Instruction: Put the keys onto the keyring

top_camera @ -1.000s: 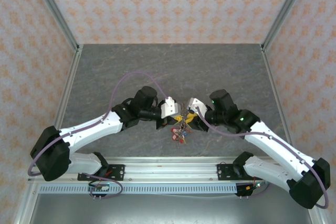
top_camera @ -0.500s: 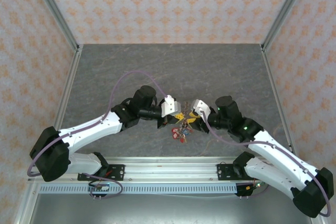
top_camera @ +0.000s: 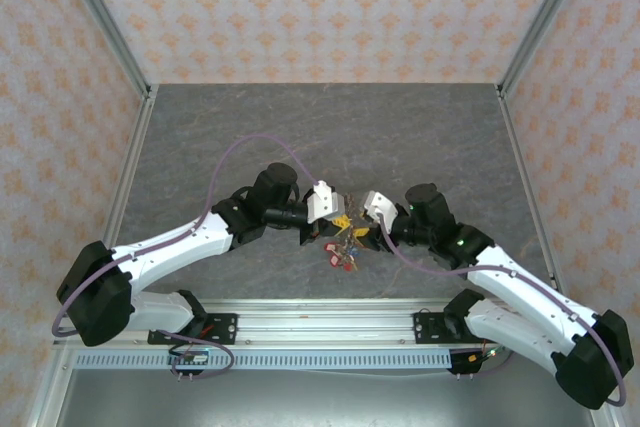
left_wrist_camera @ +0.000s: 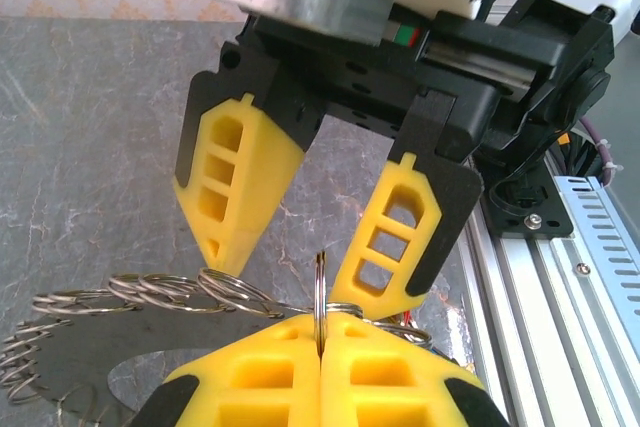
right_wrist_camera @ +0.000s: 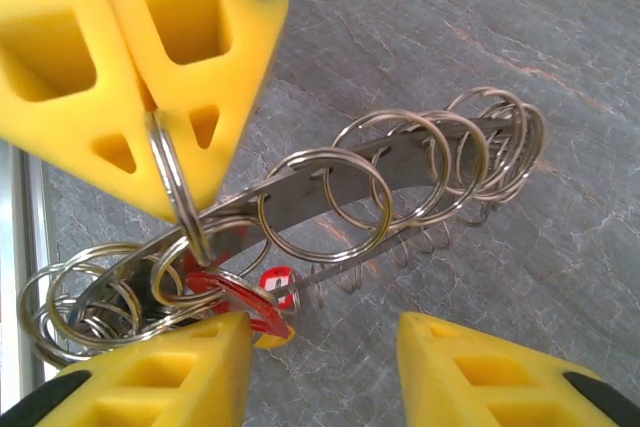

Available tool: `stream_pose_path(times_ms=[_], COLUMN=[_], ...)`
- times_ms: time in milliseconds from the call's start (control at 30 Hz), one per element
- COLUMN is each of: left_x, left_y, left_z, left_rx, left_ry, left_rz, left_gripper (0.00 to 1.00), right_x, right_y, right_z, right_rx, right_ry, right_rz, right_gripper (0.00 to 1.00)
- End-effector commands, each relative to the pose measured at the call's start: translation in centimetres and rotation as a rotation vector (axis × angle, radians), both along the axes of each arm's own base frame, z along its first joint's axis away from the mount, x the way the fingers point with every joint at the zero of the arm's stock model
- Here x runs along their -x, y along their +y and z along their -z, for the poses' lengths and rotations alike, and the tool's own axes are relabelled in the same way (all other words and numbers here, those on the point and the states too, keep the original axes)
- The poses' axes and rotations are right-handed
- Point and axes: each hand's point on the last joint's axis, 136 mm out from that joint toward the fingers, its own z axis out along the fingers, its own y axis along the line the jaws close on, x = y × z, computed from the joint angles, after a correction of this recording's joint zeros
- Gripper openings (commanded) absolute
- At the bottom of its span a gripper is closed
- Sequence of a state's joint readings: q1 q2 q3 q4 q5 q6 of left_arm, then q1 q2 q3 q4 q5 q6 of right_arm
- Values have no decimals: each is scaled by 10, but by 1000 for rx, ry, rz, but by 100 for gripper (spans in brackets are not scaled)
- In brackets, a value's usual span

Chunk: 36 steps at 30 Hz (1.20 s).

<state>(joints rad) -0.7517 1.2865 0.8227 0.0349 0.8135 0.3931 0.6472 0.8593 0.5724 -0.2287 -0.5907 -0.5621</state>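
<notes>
The keyring [right_wrist_camera: 330,182] is a curved metal band strung with several split rings, hanging just above the table between both arms; it also shows as a small cluster [top_camera: 343,245]. My left gripper [left_wrist_camera: 320,325] is shut on one thin ring [left_wrist_camera: 320,282] of it, also seen edge-on [right_wrist_camera: 165,172]. My right gripper [right_wrist_camera: 325,342] is open, facing the left one, its fingers [left_wrist_camera: 240,187] spread beside the held ring. A key with a small red tag [right_wrist_camera: 275,282] hangs from the rings beside my right gripper's left finger [right_wrist_camera: 150,377]. A dark-tagged key is out of view.
The grey marbled table [top_camera: 330,127] spreads behind the arms. An aluminium rail [top_camera: 330,332] runs along the near edge, also visible as a slotted strip [left_wrist_camera: 560,277]. Metal frame posts [top_camera: 120,57] and patterned walls enclose the cell.
My right gripper's jaws have opened wider and its arm has drawn back slightly to the right. The left gripper has kept its hold on the ring without moving.
</notes>
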Motion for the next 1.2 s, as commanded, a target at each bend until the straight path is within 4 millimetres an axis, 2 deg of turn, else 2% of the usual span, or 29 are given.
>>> stream_pose_path(times_ms=[0, 133, 233, 333, 400, 667, 833, 1167], left_x=[4, 4, 4, 3, 1, -12, -13, -14], left_y=[-2, -2, -3, -3, -2, 10, 13, 13], left_z=[-30, -31, -31, -32, -32, -17, -6, 0], left_rx=[77, 79, 80, 82, 80, 2, -57, -90], left_ry=[-63, -64, -60, -65, -67, -100, -100, -89], left_rz=[42, 45, 50, 47, 35, -56, -52, -45], left_gripper=[0, 0, 0, 0, 0, 0, 0, 0], right_x=[1, 7, 6, 3, 0, 4, 6, 3], right_y=[10, 18, 22, 24, 22, 2, -2, 8], right_z=[-11, -12, -11, -10, -10, -5, -13, -37], right_rx=[-57, -86, -109, -124, -126, -55, -43, -73], right_ry=[-32, -3, 10, 16, 16, 37, 31, 18], right_rz=[-49, -103, -106, -93, -70, 13, 20, -14], right_gripper=[43, 43, 38, 30, 21, 1, 0, 1])
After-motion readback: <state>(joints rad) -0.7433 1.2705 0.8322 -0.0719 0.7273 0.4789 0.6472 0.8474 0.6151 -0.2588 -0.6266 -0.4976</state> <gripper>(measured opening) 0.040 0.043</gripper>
